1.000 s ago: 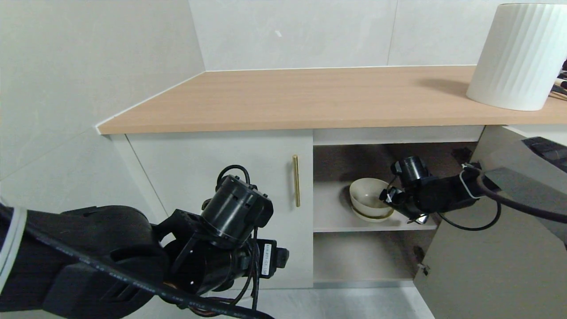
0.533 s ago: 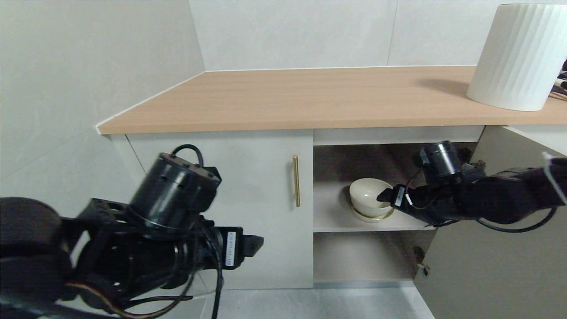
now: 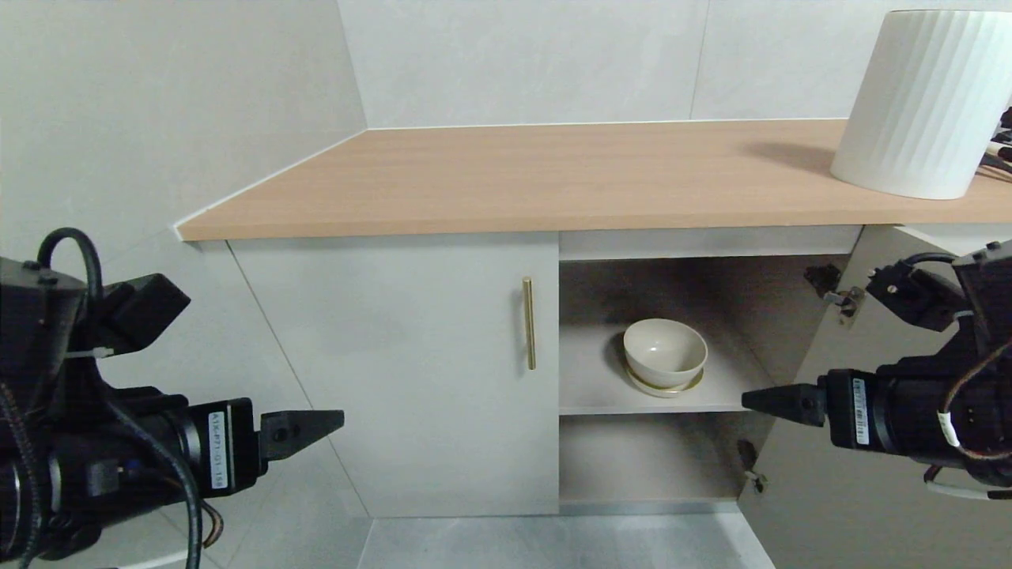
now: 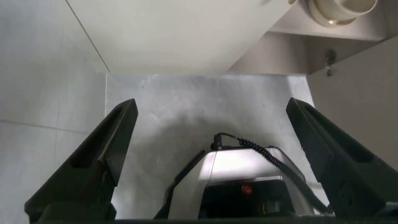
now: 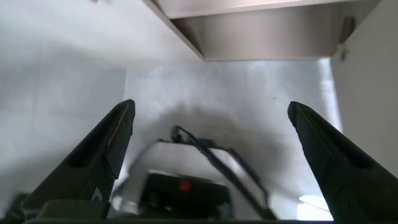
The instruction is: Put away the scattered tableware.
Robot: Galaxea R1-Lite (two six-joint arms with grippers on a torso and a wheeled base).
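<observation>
Both drawn back, spread and empty, left gripper (image 3: 324, 420), right gripper (image 3: 759, 401) off bowl (image 3: 664, 352)

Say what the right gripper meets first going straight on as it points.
Probably the floor in front of the cabinet: the right gripper points forward and down at it, with free space between; depth is unclear.

The bowl (image 3: 664, 352) is cream, its plate (image 3: 674, 389) gold-edged, the countertop (image 3: 553, 174) tan wood-grain, the ribbed container (image 3: 925, 103) white

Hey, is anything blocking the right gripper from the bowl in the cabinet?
Nothing visible. The bowl sits on the shelf, the cabinet door swung aside, and the right gripper hangs just outside the opening.
</observation>
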